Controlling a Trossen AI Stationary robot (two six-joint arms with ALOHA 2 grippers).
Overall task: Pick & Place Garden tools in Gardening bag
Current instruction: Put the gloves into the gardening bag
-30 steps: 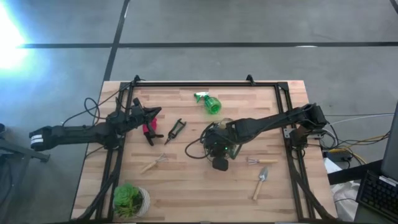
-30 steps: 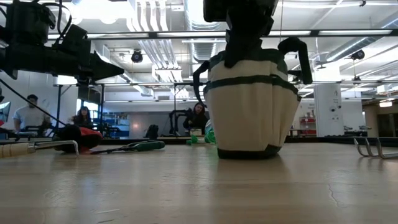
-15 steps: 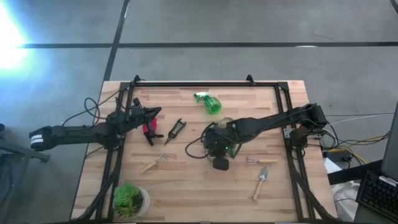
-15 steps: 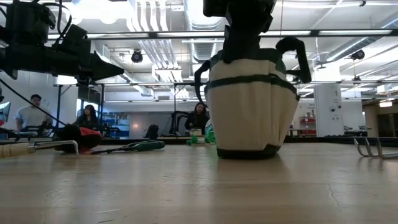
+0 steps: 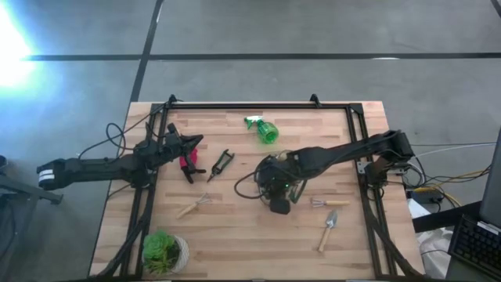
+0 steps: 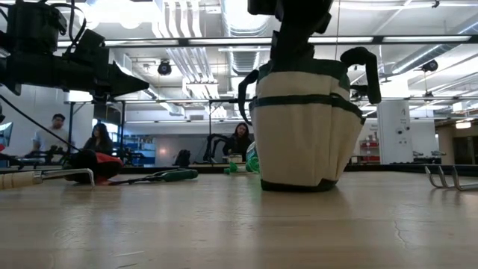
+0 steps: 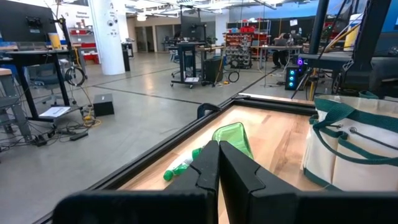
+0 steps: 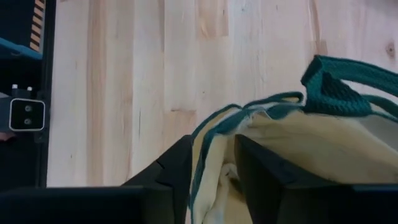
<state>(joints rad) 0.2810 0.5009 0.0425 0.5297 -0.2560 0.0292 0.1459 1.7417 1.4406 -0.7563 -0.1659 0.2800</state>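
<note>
The gardening bag [image 6: 302,123] stands upright near the middle of the wooden table [image 5: 235,227], and the right gripper [image 8: 211,158] sits over its rim with its fingers parted, the bag's edge fabric running up between them. The left gripper [image 7: 218,163] hovers with its fingers pressed together above the table's left side, close to the red-handled tool [image 5: 186,163] and black pruners [image 5: 221,164]. The green spray bottle [image 5: 263,129] lies toward the far edge, the rake [image 5: 193,206] front left, and the fork [image 5: 320,203] and trowel [image 5: 328,229] front right of the bag.
</note>
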